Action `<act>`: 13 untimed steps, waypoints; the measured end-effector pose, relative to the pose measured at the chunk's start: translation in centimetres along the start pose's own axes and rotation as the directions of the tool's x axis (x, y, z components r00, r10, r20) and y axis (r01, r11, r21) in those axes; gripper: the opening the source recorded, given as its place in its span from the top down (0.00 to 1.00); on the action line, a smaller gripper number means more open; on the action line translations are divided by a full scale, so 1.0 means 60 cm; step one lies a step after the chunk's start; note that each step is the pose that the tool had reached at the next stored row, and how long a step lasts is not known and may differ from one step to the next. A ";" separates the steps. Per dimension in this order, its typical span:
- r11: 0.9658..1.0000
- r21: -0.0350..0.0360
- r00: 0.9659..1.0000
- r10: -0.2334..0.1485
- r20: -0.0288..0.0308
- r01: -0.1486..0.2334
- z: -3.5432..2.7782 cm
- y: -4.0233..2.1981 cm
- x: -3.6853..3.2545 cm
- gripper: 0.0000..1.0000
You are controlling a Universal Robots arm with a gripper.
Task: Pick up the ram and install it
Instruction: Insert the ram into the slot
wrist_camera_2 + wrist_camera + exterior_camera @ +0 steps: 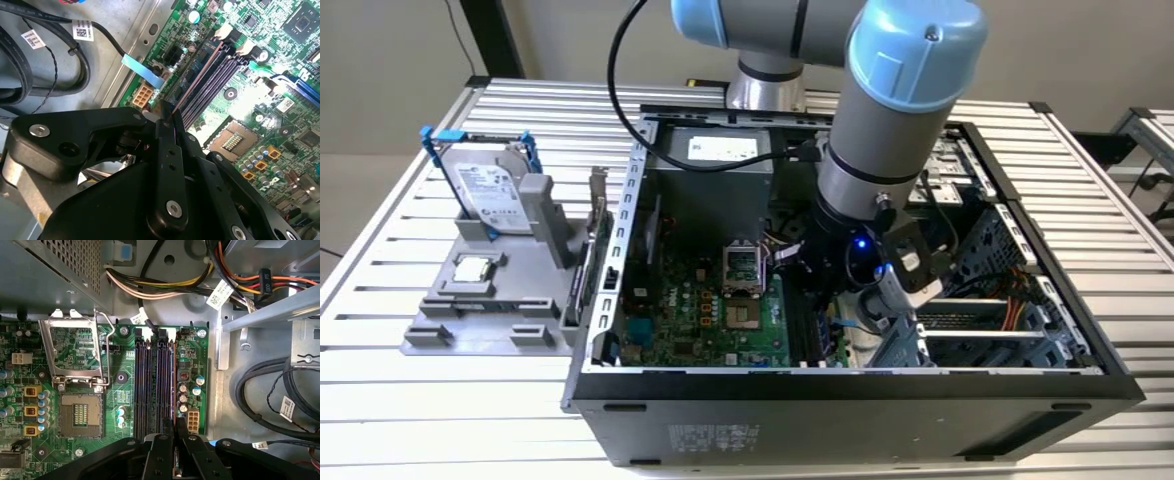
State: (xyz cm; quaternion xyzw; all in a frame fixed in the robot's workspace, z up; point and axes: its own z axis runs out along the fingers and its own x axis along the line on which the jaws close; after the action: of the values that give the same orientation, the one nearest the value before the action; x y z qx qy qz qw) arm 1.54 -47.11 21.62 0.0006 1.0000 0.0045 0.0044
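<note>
My gripper (pixel 838 285) is down inside the open computer case, over the memory slots (pixel 152 380) of the green motherboard. Both wrist views show its black fingers (pixel 162 150) pressed together on the ram (pixel 195 75), a thin dark stick seen edge-on. The ram (pixel 173 385) runs in line with the slot nearest the small capacitors. Its far end reaches the slot's white latch (pixel 222 32). Whether it sits fully down in the slot I cannot tell. In the first wrist view the gripper (pixel 175 429) grips the stick around its middle.
An open processor socket (pixel 80 415) with its raised metal frame (pixel 75 347) lies beside the slots. Black cables (pixel 265 385) and wire bundles (pixel 165 287) run along the case wall. Outside the case, a grey stand (pixel 487 310) carries a hard drive (pixel 487 190) and a processor chip (pixel 474 268).
</note>
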 end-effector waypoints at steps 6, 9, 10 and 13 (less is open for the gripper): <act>1.000 0.000 1.000 0.002 0.000 -0.002 0.000 0.000 0.000 1.00; 1.000 0.001 1.000 0.002 0.000 -0.002 -0.002 0.000 0.000 1.00; 1.000 0.001 1.000 0.002 0.000 -0.002 -0.003 0.000 0.000 1.00; 1.000 0.005 1.000 0.002 0.000 -0.002 -0.007 0.000 0.000 1.00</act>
State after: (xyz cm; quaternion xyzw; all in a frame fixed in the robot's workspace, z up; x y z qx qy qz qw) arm 1.54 -47.11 22.04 0.0017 1.0000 0.0017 0.0044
